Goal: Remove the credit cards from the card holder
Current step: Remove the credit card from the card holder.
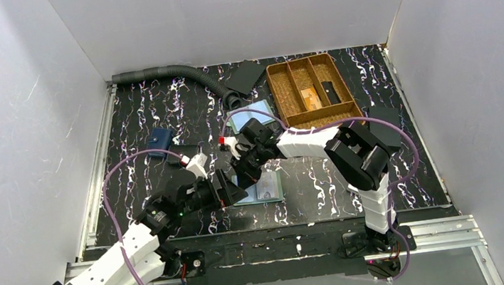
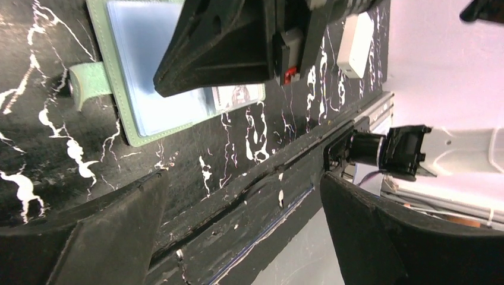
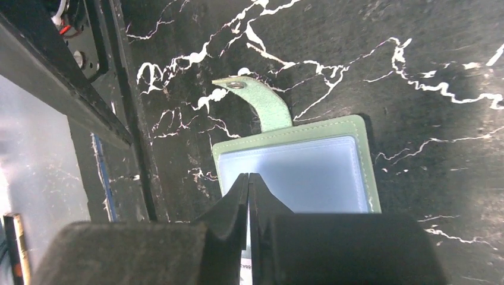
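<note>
The card holder [image 3: 309, 172] lies open at the near edge, right gripper [image 3: 248, 178] closed over it, left gripper [image 2: 243, 184] spread wide, empty.

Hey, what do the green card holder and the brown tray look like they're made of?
Card holder: probably matte faux leather (stitched green edge), with a glossy clear plastic pocket. Tray: likely wood or bamboo, with tan walls and a woven-looking floor.
</note>
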